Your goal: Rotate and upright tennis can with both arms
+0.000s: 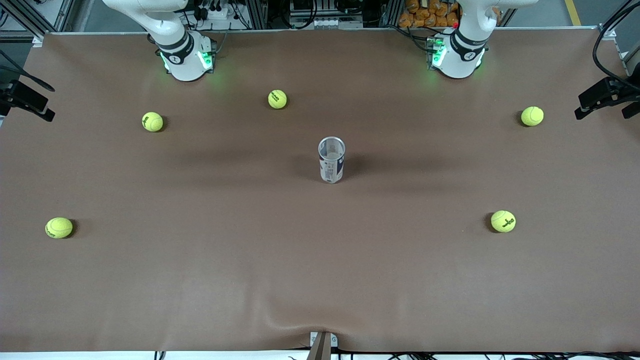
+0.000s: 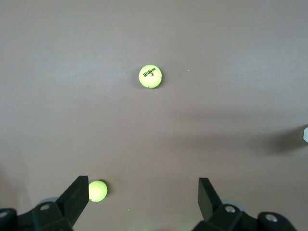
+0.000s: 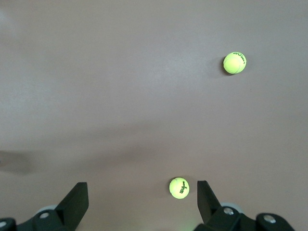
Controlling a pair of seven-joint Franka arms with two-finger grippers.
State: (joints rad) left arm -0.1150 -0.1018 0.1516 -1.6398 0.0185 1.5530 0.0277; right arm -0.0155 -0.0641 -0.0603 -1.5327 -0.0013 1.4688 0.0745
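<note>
The can [image 1: 331, 160] is standing upright mid-table, open end at 12 o'clock; left gripper [image 2: 143, 199] and right gripper [image 3: 142, 202] are hanging wide open, holding nothing, over the table

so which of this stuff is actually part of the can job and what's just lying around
Part of the job:
- tennis can, standing upright mid-table, open end up
- left gripper, open, up over the table
- right gripper, open, up over the table

Lying about:
- five tennis balls scattered on the table
</note>
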